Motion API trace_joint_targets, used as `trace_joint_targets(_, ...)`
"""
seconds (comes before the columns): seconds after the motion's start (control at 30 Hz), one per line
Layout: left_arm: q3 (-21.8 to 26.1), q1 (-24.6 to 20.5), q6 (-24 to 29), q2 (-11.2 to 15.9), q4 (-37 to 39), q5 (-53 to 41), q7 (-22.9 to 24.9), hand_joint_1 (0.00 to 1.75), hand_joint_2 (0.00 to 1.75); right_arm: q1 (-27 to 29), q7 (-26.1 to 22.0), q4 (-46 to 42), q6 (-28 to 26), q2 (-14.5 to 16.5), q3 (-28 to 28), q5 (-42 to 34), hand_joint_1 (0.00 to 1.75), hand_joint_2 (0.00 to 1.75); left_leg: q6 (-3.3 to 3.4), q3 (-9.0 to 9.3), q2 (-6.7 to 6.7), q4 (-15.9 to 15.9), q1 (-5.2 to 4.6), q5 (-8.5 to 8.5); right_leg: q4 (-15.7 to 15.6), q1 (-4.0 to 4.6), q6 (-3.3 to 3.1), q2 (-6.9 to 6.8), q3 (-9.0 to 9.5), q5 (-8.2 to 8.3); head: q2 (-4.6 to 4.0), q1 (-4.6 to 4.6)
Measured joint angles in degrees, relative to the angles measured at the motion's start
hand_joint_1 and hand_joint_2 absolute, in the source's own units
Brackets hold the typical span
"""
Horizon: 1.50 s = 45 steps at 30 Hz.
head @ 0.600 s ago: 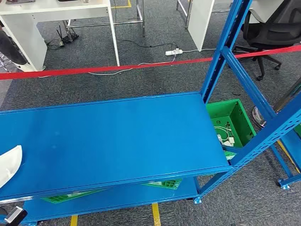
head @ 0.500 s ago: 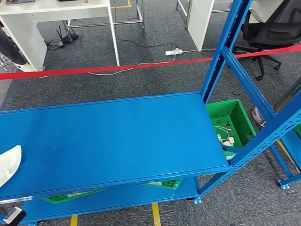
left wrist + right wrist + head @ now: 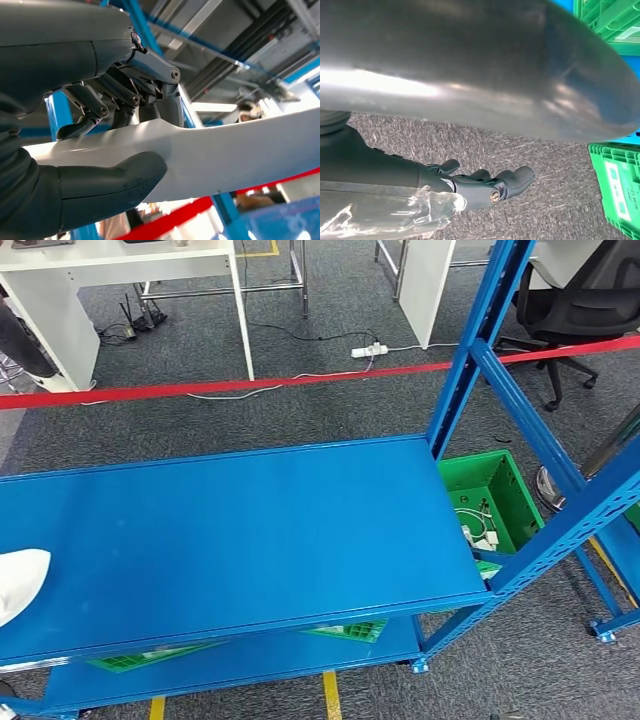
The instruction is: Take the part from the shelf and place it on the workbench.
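Observation:
The part is a long, smooth white piece. My left hand grips it, thumb on one side and dark fingers on the other. In the head view one rounded end of the part shows at the left edge, above the top board of the blue shelf. My right hand hangs over grey carpet with its fingers stretched out and nothing in it.
A green bin with small white items sits on the floor at the shelf's right end, between blue uprights. A red tape runs behind the shelf, with a white table and an office chair beyond. A green crate lies near my right hand.
The white part's end at the left edge has turned slightly and now looks rounder. The small dark and white piece at the bottom left corner has slid out of the picture.

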Motion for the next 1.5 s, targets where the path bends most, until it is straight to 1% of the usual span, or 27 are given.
trace_joint_targets(0.13, 1.6, -1.0, 0.3, -0.8, -2.2, 0.0, -2.0, 1.75, 1.75, 0.2, 0.0, -0.2, 0.3, 0.0, -2.3, 1.7, 0.00, 0.00, 0.00, 0.00, 0.00, 0.0, 0.00, 0.00, 0.0, 0.00, 0.00, 0.00, 0.00, 0.00, 0.00, 0.01)
trace_joint_targets(0.5, 3.4, -1.5, 1.5, -3.0, -3.1, 0.0, -2.3, 1.75, 1.75, 0.6, 0.0, -0.6, 0.2, 0.3, -6.2, 3.8, 0.00, 0.00, 0.02, 0.00, 0.00, 0.0, -0.01, -0.03, 0.0, -0.01, 0.00, 0.00, 0.00, -0.01, 0.01, 0.01)
trace_joint_targets(0.67, 3.6, -1.5, 1.5, -4.0, -3.1, 0.0, -2.3, 1.75, 1.75, 0.7, 0.0, -0.6, -0.1, 0.7, -7.2, 4.6, 0.00, 0.00, 0.16, -0.01, 0.00, 0.1, -0.25, -0.12, 0.0, -0.26, 0.05, 0.00, 0.00, 0.01, 0.00, 0.00)
trace_joint_targets(0.8, 4.0, -1.5, 1.3, -4.7, -3.1, 0.0, -2.3, 1.75, 1.75, 0.7, 0.0, -0.6, -0.3, 1.0, -7.7, 5.2, 0.00, 0.00, 0.57, -0.05, 0.01, 0.3, -0.64, -0.40, -0.1, -0.67, 0.31, 0.01, 0.01, -0.03, 0.00, -0.01)
trace_joint_targets(0.9, 4.2, -1.3, 0.7, -5.2, -3.1, 0.0, -2.3, 1.75, 1.75, 0.6, 0.0, -0.6, -0.5, 1.3, -8.2, 6.0, 0.00, 0.00, 1.09, -0.18, 0.02, 0.4, -1.00, -0.57, -0.4, -1.02, 0.87, 0.06, 0.08, 0.08, 0.00, -0.03)
trace_joint_targets(0.93, 4.3, -1.2, 0.5, -5.4, -3.2, 0.0, -2.3, 1.75, 1.75, 0.6, 0.0, -0.6, -0.5, 1.4, -8.4, 6.2, 0.00, 0.00, 1.37, -0.10, 0.08, 0.1, -0.89, -0.41, -0.5, -1.09, 1.09, 0.10, 0.19, 0.06, 0.01, -0.03)
trace_joint_targets(0.97, 4.5, -1.0, 0.3, -5.5, -3.2, 0.0, -2.3, 1.75, 1.75, 0.6, 0.0, -0.6, -0.5, 1.5, -8.6, 6.4, 0.00, 0.00, 1.64, 0.01, 0.17, -0.3, -0.76, -0.18, -0.3, -1.07, 1.23, 0.07, 0.16, -0.28, 0.01, 0.00)
trace_joint_targets(1.0, 4.6, -0.9, 0.1, -5.7, -3.3, 0.0, -2.3, 1.75, 1.75, 0.5, 0.0, -0.6, -0.5, 1.5, -8.7, 6.5, 0.00, 0.00, 1.91, 0.12, 0.27, -0.7, -0.59, 0.06, 0.9, -1.01, 1.30, 0.05, -0.34, -1.24, 0.01, 0.05)
trace_joint_targets(1.07, 4.8, -0.9, -0.2, -6.0, -3.5, 0.0, -2.3, 1.75, 1.75, 0.4, 0.0, -0.6, -0.5, 1.5, -8.8, 6.8, 0.00, 0.00, 2.18, 0.19, 0.45, -1.1, -0.42, 0.29, 5.1, -0.85, 1.25, -0.04, -2.33, -4.09, 0.00, 0.20)
trace_joint_targets(1.1, 4.9, -0.8, -0.3, -6.1, -3.6, 0.0, -2.3, 1.75, 1.75, 0.4, 0.0, -0.6, -0.5, 1.5, -8.8, 6.8, 0.00, 0.00, 2.21, 0.16, 0.48, -1.1, -0.42, 0.31, 6.9, -0.82, 1.25, -0.03, -3.21, -5.12, 0.00, 0.25)
trace_joint_targets(1.13, 4.9, -0.8, -0.3, -6.1, -3.6, 0.0, -2.3, 1.75, 1.75, 0.4, 0.0, -0.6, -0.5, 1.5, -8.8, 6.9, 0.00, 0.00, 2.21, 0.14, 0.49, -1.1, -0.42, 0.31, 7.8, -0.82, 1.26, -0.03, -3.63, -5.56, 0.00, 0.27)
trace_joint_targets(1.23, 4.9, -0.8, -0.3, -6.2, -3.6, 0.0, -2.3, 1.75, 1.75, 0.4, 0.0, -0.6, -0.5, 1.5, -8.8, 6.9, 0.00, 0.00, 2.21, 0.14, 0.49, -1.1, -0.42, 0.31, 7.9, -0.82, 1.26, -0.03, -3.71, -5.63, 0.00, 0.27)
trace_joint_targets(1.27, 4.9, -0.8, -0.3, -6.2, -3.6, 0.0, -2.3, 1.75, 1.75, 0.4, 0.0, -0.6, -0.5, 1.5, -8.9, 6.9, 0.00, 0.00, 2.21, 0.13, 0.50, -1.1, -0.42, 0.31, 8.4, -0.82, 1.27, -0.02, -3.93, -5.84, 0.00, 0.26)
trace_joint_targets(1.3, 4.9, -0.8, -0.4, -6.3, -3.6, 0.0, -2.3, 1.75, 1.75, 0.4, 0.0, -0.6, -0.5, 1.5, -8.9, 6.9, 0.00, 0.00, 2.18, 0.09, 0.52, -1.1, -0.42, 0.33, 11.0, -0.82, 1.33, -0.02, -5.28, -6.53, 0.00, 0.26)
trace_joint_targets(1.33, 4.9, -0.7, -0.4, -6.5, -3.6, 0.0, -2.3, 1.75, 1.75, 0.4, 0.0, -0.6, -0.5, 1.5, -9.0, 7.0, 0.00, 0.00, 2.13, 0.05, 0.54, -1.1, -0.40, 0.36, 13.4, -0.83, 1.42, -0.02, -6.56, -6.87, 0.00, 0.25)
trace_joint_targets(1.37, 5.0, -0.6, -0.6, -6.8, -3.6, 0.0, -2.3, 1.75, 1.75, 0.4, 0.0, -0.6, -0.6, 1.6, -9.1, 7.1, 0.00, 0.00, 1.67, -0.01, 0.54, -1.0, -0.23, 0.49, 11.6, -0.95, 1.68, 0.00, -6.12, -5.22, 0.00, 0.32)
trace_joint_targets(1.4, 5.2, -0.5, -0.9, -7.0, -3.7, 0.0, -2.3, 1.75, 1.75, 0.3, 0.0, -0.6, -0.5, 1.6, -9.3, 7.2, 0.00, 0.00, 0.85, -0.14, 0.44, -0.9, -0.07, 0.88, 9.9, -0.88, 1.35, 0.23, -5.94, -3.22, 0.00, 0.38)
trace_joint_targets(1.43, 5.5, -0.4, -1.1, -7.2, -3.8, 0.0, -2.3, 1.75, 1.75, 0.1, 0.0, -0.6, -0.5, 1.7, -9.4, 7.4, 0.00, 0.00, -0.06, -0.22, 0.31, -1.0, 0.13, 1.35, 6.3, -0.76, 0.83, 0.47, -4.73, -0.73, 0.00, 0.43)
trace_joint_targets(1.47, 5.7, -0.2, -1.4, -7.4, -4.0, 0.0, -2.3, 1.75, 1.75, 0.0, 0.0, -0.6, -0.5, 1.7, -9.6, 7.6, 0.00, 0.00, -1.06, -0.35, 0.18, -1.0, 0.36, 1.87, 2.7, -0.63, 0.10, 0.68, -3.73, 1.53, 0.00, 0.47)
trace_joint_targets(1.5, 6.0, -0.1, -1.7, -7.5, -4.1, 0.0, -2.3, 1.75, 1.75, 0.0, 0.0, -0.6, -0.4, 1.8, -9.8, 7.7, 0.00, 0.00, -1.62, -0.59, 0.15, -0.9, 0.47, 1.83, 3.2, -0.40, -1.02, 0.80, -4.46, 1.99, 0.00, 0.43)
